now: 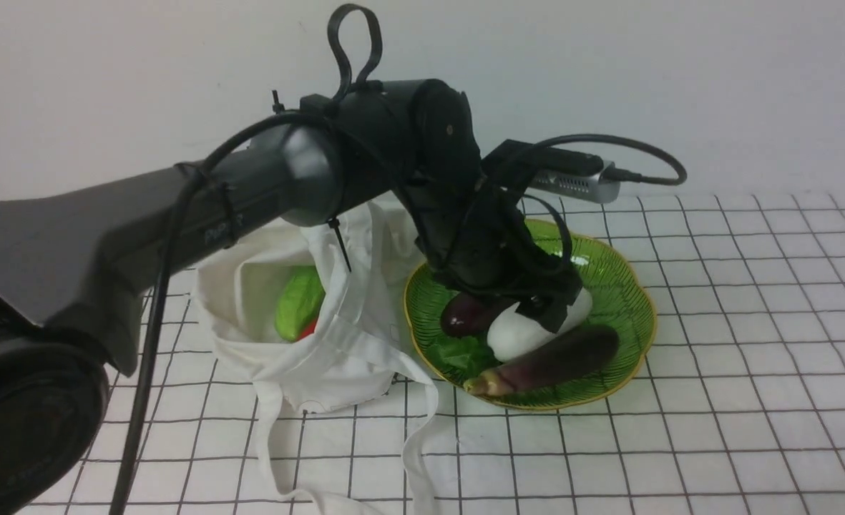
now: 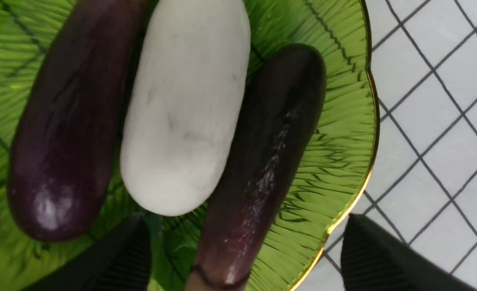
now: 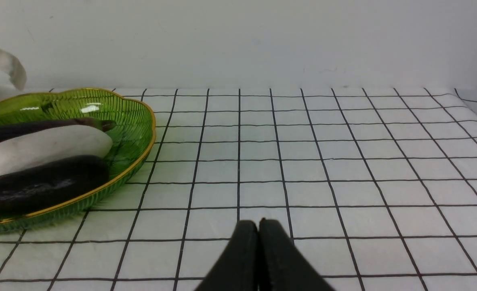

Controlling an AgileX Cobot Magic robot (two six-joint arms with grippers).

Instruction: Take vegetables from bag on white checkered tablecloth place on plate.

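Note:
The purple eggplant (image 1: 554, 360) with a tan stem end lies on the green plate (image 1: 626, 286), at its near side. It lies beside the white vegetable (image 1: 526, 332) and a darker eggplant (image 1: 461, 315). My left gripper (image 1: 540, 304) hangs just above them, open and empty. In the left wrist view the purple eggplant (image 2: 262, 161) lies on the plate (image 2: 343, 133) between the wide-apart fingers (image 2: 367, 258), untouched. The white bag (image 1: 350, 336) lies open left of the plate on the tablecloth (image 1: 751, 372). My right gripper (image 3: 258, 222) is shut and empty over the tablecloth (image 3: 343, 161), right of the plate (image 3: 139, 133).
A green vegetable (image 1: 299, 304) and something red (image 1: 309, 329) lie inside the bag. A green leaf (image 1: 458, 352) lies on the plate. The bag's straps (image 1: 422, 429) trail toward the front edge. A white wall stands behind.

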